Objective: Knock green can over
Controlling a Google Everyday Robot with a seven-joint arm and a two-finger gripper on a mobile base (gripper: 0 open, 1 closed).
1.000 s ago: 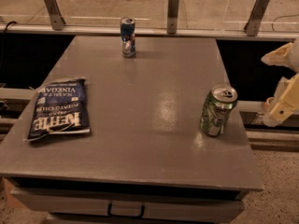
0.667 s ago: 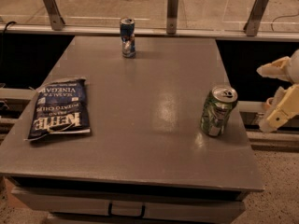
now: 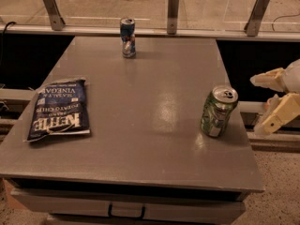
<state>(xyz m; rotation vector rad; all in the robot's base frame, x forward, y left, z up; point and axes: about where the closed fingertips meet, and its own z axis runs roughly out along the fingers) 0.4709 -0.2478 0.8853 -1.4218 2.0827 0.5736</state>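
Observation:
The green can stands upright near the right edge of the grey table, its silver top with pull-tab showing. My gripper is at the right edge of the view, just off the table's right side and level with the can. Its two pale fingers are spread apart and empty, pointing left toward the can with a small gap between them and it.
A slim blue can stands upright at the table's far edge. A dark blue chip bag lies flat on the left side. A rail with metal posts runs behind the table. A drawer handle sits below the front edge.
My gripper has come in from the right and lowered toward the green can. The can, blue can and chip bag have not moved.

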